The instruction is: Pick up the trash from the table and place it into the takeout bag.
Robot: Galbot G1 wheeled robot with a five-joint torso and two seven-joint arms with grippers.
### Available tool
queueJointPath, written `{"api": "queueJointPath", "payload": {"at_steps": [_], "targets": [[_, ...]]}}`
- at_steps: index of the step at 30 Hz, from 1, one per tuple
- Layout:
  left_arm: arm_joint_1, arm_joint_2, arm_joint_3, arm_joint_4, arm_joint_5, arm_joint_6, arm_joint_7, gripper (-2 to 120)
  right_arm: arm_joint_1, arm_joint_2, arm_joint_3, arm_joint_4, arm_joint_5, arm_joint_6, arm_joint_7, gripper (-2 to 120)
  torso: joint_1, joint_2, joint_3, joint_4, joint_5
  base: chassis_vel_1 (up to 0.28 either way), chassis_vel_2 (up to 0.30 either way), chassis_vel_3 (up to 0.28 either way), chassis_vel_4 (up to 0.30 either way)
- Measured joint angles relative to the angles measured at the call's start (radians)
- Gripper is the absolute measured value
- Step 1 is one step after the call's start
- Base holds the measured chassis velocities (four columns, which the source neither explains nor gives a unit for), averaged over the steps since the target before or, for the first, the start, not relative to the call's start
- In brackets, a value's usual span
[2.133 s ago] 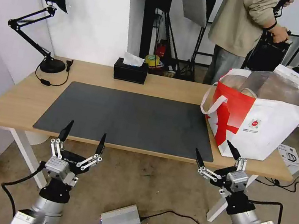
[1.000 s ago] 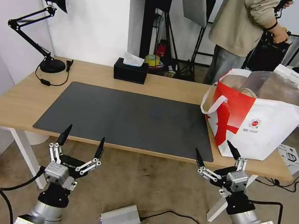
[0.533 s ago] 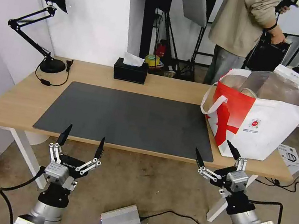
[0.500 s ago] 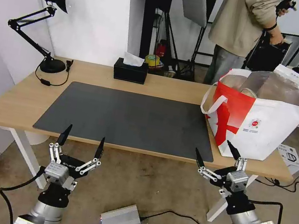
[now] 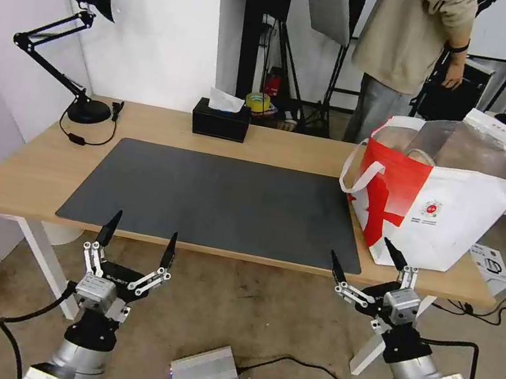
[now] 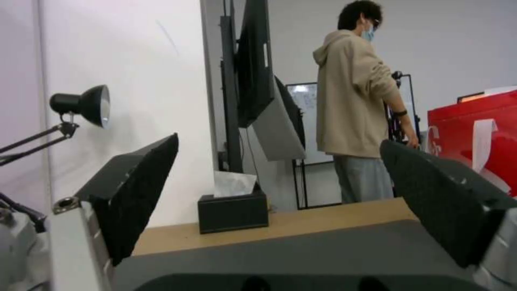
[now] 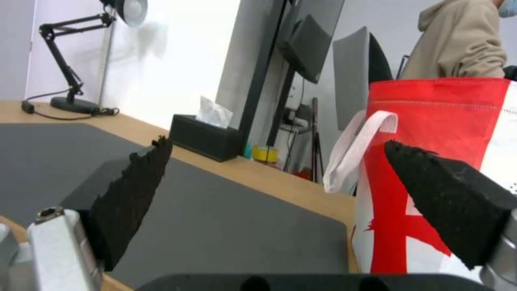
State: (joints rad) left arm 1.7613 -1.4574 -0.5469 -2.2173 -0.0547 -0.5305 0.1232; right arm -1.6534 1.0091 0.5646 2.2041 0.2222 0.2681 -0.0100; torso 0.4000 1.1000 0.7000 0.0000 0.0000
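While both grippers hover above bench height at the bench's near edge, the takeout bag (image 5: 452,205) stands at the bench's (image 5: 28,166) right end.
The left gripper (image 5: 138,240) and right gripper (image 5: 365,262) hold their jaws wide apart, holding nothing; a rounded lid shows inside the bag's foil-lined mouth.

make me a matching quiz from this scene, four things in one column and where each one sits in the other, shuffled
Things:
1. takeout bag
2. tissue box
3. desk lamp
4. left claw

Places:
A. far left corner of the table
B. above table height at the near edge, open, left side
C. right end of the table
D. far edge of the table, behind the mat

Pairs: 1-C, 2-D, 3-A, 4-B
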Motion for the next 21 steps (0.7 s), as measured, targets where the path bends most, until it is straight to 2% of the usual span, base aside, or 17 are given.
{"api": "queueJointPath", "payload": {"at_steps": [21], "targets": [[0.0,0.0,0.0,0.0,0.0,0.001,0.0,100,0.0,0.0,0.0,0.0,0.0,0.0,0.0,100,0.0,0.0,0.0,0.0,0.0,0.0,0.0,0.0,0.0]]}}
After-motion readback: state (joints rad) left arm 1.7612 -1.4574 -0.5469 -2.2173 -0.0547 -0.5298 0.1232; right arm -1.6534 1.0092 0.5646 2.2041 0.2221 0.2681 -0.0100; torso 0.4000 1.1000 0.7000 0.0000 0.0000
